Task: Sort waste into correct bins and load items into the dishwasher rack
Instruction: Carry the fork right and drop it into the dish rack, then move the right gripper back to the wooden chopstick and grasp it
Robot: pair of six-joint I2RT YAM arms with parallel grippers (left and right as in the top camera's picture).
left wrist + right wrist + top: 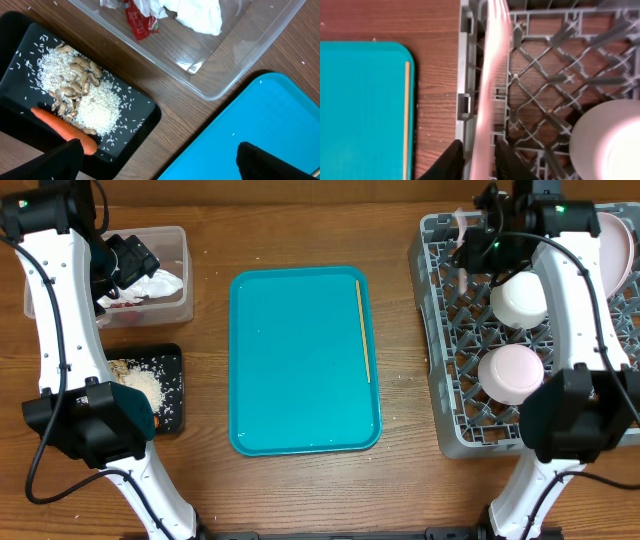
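Note:
My right gripper [477, 165] is opening around a thin white-pink item, seemingly the fork [490, 75], over the near left edge of the grey dishwasher rack [440, 330]. Two white bowls [518, 298] [510, 372] and the plate [617, 245] sit in the rack. The wooden stick [363, 330] lies on the teal tray [300, 360]. My left gripper [160, 165] is open and empty above the table between the black tray [145, 107] and the teal tray. The carrot [65, 131], rice and beige scraps [75, 85] lie in the black tray. Napkins [197, 15] and the red wrapper [140, 22] lie in the clear tub [235, 75]. The cup is not seen.
The clear tub [170, 235] stands at the back left, with the black tray [172, 355] just in front of it. The rack fills the right side. Both arm bases stand at the front corners. A few rice grains lie on the wood near the teal tray.

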